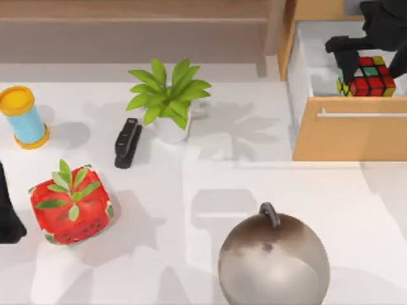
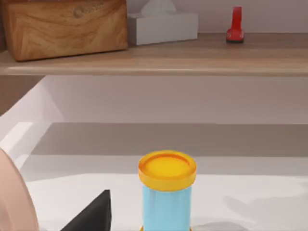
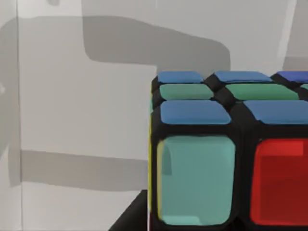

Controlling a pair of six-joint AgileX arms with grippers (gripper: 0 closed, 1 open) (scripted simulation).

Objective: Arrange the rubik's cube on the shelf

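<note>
Inside the open drawer [image 1: 331, 130], the rubik's cube [image 1: 372, 77] touches my right tool [image 1: 351, 71]; grip unclear.

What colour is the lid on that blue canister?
The lid is yellow-orange, clearest in the left wrist view.

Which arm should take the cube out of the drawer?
Right. Its end effector is already at the cube inside the open drawer; the left arm sits far across the table.

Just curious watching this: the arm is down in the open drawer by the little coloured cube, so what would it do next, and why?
Probably close the right gripper on the rubik's cube and lift it: the cube still sits in the open drawer, not on the shelf.
</note>
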